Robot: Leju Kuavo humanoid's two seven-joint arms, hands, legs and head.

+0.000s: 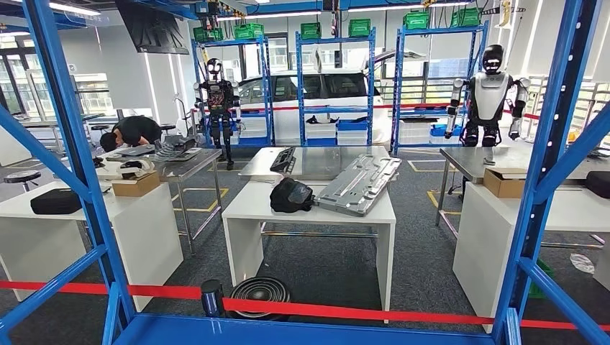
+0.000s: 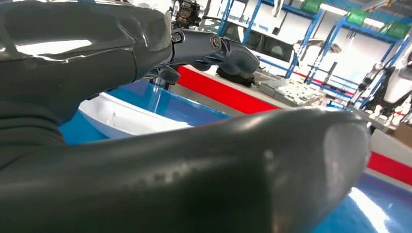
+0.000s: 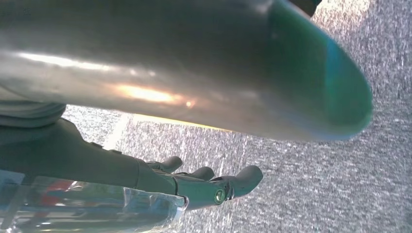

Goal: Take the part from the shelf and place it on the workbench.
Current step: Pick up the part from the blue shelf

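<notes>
The left hand (image 2: 121, 63) hovered just above the blue shelf (image 2: 184, 107). Its thick thumb (image 2: 272, 170) and dark fingers (image 2: 228, 51) were stretched out and well apart, with nothing between them. A white tray-like piece (image 2: 126, 119) lay on the shelf board near that hand; whether the fingers touched it could not be told.

The right hand (image 3: 73, 155) hung over grey carpet (image 3: 316, 184). Its fingers (image 3: 228, 184) were slightly curled but spread away from the thumb (image 3: 194, 63), holding nothing.

Seen from the head, beyond the shelf's front edge and a red tape (image 1: 324, 310), stood a white surface (image 1: 259, 205). On it lay 1 long silver-grey ribbed part (image 1: 357, 185), set at an angle and reaching onto the steel surface (image 1: 316, 162) behind. A black rounded object (image 1: 291, 195) sat just beside the part.
</notes>
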